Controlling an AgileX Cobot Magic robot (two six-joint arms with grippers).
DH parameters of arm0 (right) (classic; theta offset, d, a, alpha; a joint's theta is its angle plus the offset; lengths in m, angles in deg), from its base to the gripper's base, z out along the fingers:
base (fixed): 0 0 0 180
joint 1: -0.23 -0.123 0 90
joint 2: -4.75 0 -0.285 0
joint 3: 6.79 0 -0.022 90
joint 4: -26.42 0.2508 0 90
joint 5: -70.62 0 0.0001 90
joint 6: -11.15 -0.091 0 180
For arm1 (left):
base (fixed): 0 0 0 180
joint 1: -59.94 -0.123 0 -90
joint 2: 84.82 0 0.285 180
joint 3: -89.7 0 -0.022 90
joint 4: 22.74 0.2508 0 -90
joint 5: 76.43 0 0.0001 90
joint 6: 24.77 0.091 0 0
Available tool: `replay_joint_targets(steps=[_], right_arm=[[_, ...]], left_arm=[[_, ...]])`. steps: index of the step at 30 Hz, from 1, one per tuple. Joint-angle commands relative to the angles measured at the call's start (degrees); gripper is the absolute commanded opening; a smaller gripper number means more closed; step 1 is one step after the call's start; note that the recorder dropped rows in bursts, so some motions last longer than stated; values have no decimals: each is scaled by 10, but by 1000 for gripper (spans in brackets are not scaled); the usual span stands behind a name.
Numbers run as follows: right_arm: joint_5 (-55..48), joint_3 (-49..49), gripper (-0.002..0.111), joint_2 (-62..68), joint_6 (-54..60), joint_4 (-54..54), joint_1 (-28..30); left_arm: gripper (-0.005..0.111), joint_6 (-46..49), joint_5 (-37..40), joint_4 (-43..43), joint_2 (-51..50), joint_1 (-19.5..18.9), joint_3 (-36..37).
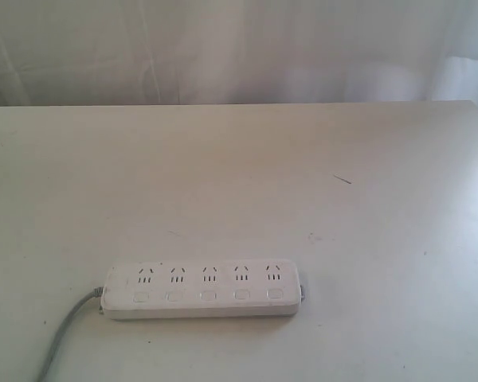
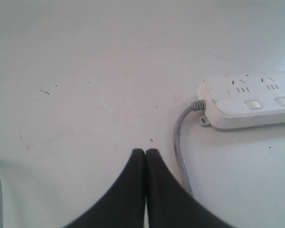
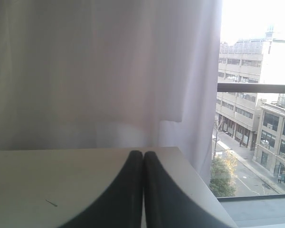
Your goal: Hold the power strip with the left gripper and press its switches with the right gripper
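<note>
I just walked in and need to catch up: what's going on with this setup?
Nothing is being handled yet. The power strip lies flat on the table, its grey cord trailing from one end. The left gripper is shut, near that cord end but not touching the strip. The right gripper, also shut, faces the curtain. The switches are untouched.

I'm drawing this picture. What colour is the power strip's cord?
Grey. The cord shows best in the left wrist view.
</note>
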Motion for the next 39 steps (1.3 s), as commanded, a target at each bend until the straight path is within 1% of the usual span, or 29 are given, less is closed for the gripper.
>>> replay_joint_targets(steps=[1,10,12,14,15,17,19,22,26,28,32,35,39], right_arm=[[0,3,0,-4,2,-2,3],[-5,3,0,-4,2,-6,3],[-32,3,0,-4,0,-40,3],[-78,3,0,-4,-43,-116,3],[-105,3,0,-4,-91,-181,3],[-139,3,0,-4,-226,-317,3],[-149,3,0,-4,-389,-451,3],[-148,3,0,-4,-579,-593,3],[-155,3,0,-4,-807,-743,3],[-174,3,0,-4,-861,-758,3],[-215,3,0,-4,-902,-742,3],[-223,3,0,-4,-898,-735,3],[-221,3,0,-4,-864,-741,3]], left_arm=[[0,0,4,-2,2,-2,2],[0,0,4,-2,2,-2,2],[0,0,4,-2,2,-2,2],[0,0,4,-2,2,-2,2],[0,0,4,-2,2,-2,2],[0,0,4,-2,2,-2,2],[0,0,4,-2,2,-2,2],[0,0,4,-2,2,-2,2],[0,0,4,-2,2,-2,2],[0,0,4,-2,2,-2,2],[0,0,4,-2,2,-2,2],[0,0,4,-2,2,-2,2],[0,0,4,-2,2,-2,2]])
